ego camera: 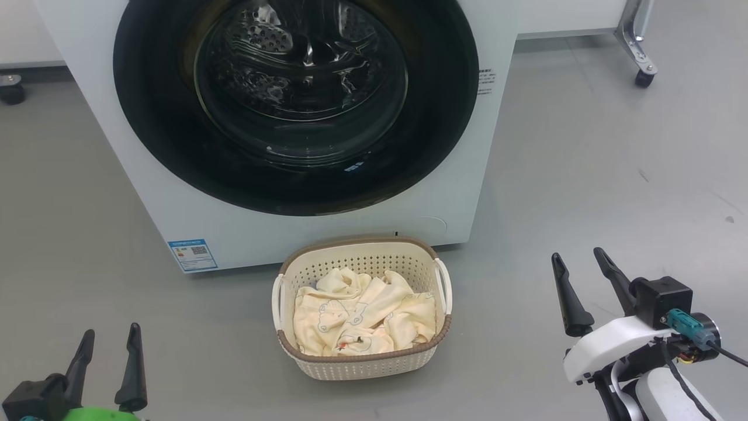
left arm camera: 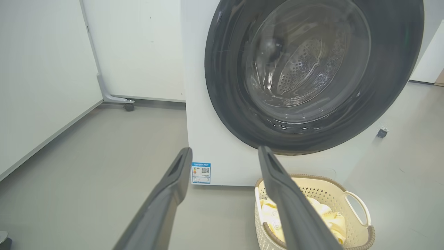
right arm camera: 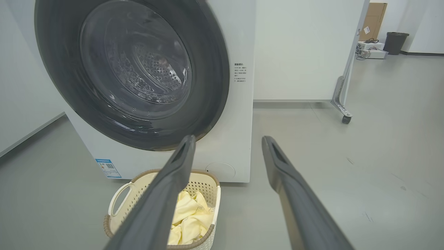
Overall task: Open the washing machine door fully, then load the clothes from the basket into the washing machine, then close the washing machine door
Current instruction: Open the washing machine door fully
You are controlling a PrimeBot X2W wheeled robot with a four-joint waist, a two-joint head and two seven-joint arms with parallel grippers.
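The washing machine (ego camera: 327, 234) stands on a grey floor (ego camera: 584, 175) with its round door (ego camera: 152, 117) shut flat against the white front, the steel drum showing dimly through the glass porthole. Directly in front of the washing machine, just below the door's lower rim, sits a cream basket (ego camera: 362, 365) with a brown rim and white loop handles. The clothes (ego camera: 362, 316), pale yellow and printed with outline bears, lie heaped inside it, none of them in the washing machine. A small blue label (ego camera: 192, 254) marks the washing machine's lower left corner. The robot's left gripper (ego camera: 112, 330) hangs well out in front of the washing machine, off that labelled corner, its two dark fingers spread wide and holding nothing. The right gripper (ego camera: 577, 254) hangs in front of the washing machine and beyond its right side, fingers likewise spread wide and empty. Neither touches the door. A castor (ego camera: 644, 78) on a metal leg stands behind the washing machine's right side
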